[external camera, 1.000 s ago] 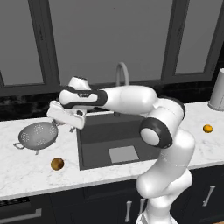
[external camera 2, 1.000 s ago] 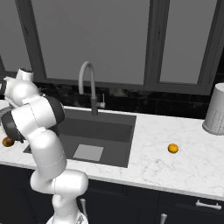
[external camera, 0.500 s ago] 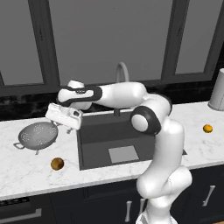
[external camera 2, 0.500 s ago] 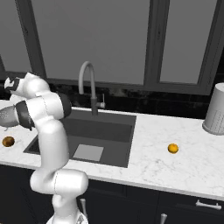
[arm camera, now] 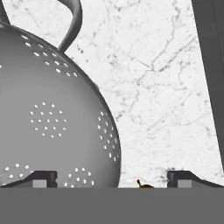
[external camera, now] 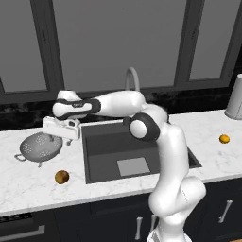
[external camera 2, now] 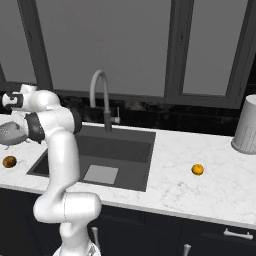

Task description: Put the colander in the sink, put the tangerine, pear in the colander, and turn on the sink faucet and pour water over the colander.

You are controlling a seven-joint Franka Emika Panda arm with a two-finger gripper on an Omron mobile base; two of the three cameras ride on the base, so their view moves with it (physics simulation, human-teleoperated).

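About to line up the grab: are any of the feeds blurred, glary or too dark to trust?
Left base view: sharp, evenly lit, the silver perforated metal colander stands on the white marble counter. Right base view: equally crisp, no glare, though the arm partly covers the colander. Hand view: in focus, holes distinct, only a mild sheen on the bowl.

A white marble table (external camera: 28, 182) with grey veining runs across the scene above dark cabinets, and a large dark grey rectangular sink (external camera: 106, 142) is sunk into its middle. On the left stretch stands a silver perforated metal colander (external camera: 40, 145) with loop handles, on its small foot. Nearer than it, close to the sink's left rim, lies a dull brownish-golden pear (external camera: 62, 177). On the right stretch a small bright orange tangerine (external camera: 224, 139) rests well apart from the sink, and a pale grey cylindrical canister (external camera: 235, 97) stands at the far right.
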